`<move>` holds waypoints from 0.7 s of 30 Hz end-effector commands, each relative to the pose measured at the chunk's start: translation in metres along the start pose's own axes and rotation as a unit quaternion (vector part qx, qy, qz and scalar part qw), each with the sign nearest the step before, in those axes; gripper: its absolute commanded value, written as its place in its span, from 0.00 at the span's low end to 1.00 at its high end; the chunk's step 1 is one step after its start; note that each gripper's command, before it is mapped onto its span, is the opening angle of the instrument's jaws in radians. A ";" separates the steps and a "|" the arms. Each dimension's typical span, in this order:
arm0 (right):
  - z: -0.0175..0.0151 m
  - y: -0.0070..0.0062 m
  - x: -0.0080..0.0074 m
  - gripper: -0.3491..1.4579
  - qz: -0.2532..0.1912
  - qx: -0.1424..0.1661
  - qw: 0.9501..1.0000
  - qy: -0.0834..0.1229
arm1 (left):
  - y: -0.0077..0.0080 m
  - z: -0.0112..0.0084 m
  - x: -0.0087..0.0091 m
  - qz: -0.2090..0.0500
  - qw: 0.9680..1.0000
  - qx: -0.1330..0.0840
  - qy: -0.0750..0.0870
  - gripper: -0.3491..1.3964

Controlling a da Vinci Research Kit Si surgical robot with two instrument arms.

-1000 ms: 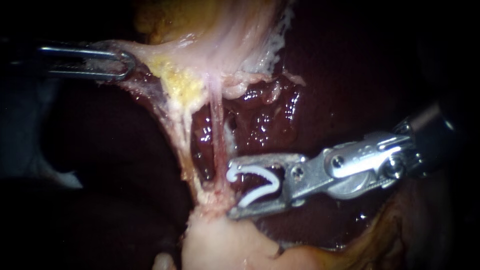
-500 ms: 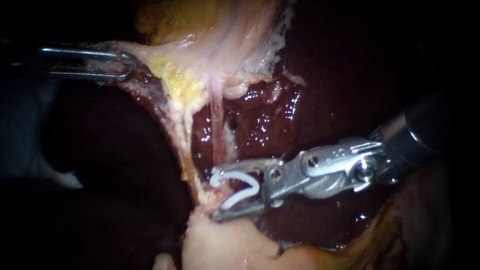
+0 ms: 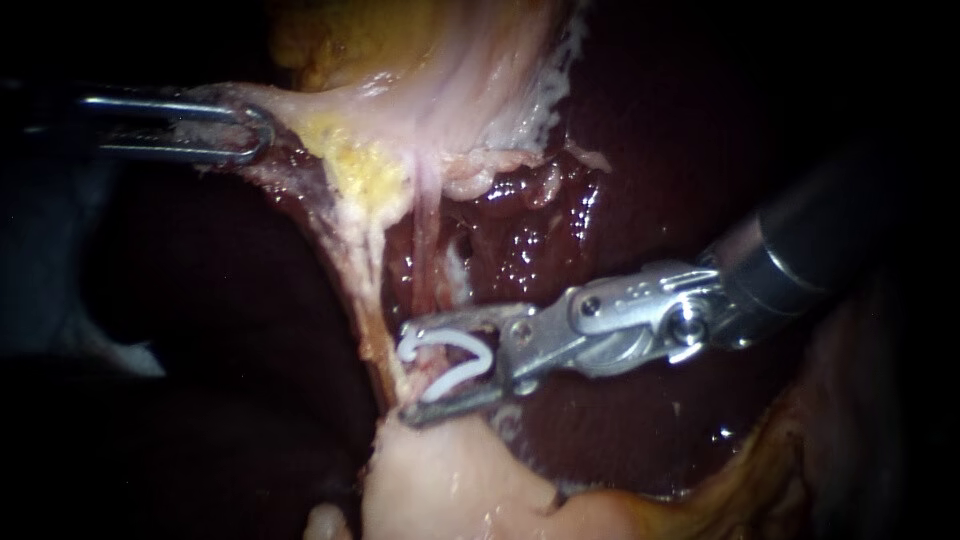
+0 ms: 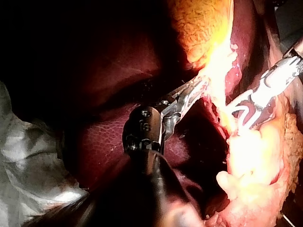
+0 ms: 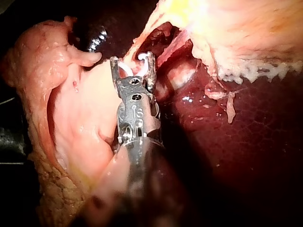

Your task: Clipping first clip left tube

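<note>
Two claws: left instrument (image 3: 255, 130) clenched on tissue (image 3: 300, 105), right instrument (image 3: 405, 375) open around clip (image 3: 455, 350) (endoscope clearest)

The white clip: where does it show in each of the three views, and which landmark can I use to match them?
Endoscope view: the white clip is low, near the centre, at the tip of the right instrument.
Left wrist view: the white clip is again at the right instrument's tip.
Right wrist view: the white clip is at the tip of the view's own instrument.
Shared landmark: the pale tissue lump, close beside the clip.
</note>
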State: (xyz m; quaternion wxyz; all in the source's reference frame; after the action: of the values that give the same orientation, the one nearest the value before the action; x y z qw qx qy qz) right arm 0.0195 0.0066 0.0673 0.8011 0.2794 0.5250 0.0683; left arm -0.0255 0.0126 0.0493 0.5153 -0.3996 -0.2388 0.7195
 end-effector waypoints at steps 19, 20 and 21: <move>0.0046 -0.0001 0.0019 0.44 0.016 0.060 0.997 0.046 | 0.0001 0.0000 0.0000 0.000 1.000 0.001 0.000 0.00; 0.0047 -0.0001 0.0019 0.44 0.019 0.059 0.997 0.048 | 0.0001 0.0000 0.0000 0.000 1.000 0.001 0.000 0.00; 0.0049 -0.0002 0.0019 0.44 0.018 0.059 0.997 0.049 | 0.0001 0.0000 0.0000 0.000 1.000 0.001 0.000 0.00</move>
State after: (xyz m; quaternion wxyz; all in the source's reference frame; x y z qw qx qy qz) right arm 0.0247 0.0053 0.0671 0.7543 0.3346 0.5608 0.0666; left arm -0.0255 0.0126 0.0493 0.5161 -0.3993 -0.2381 0.7194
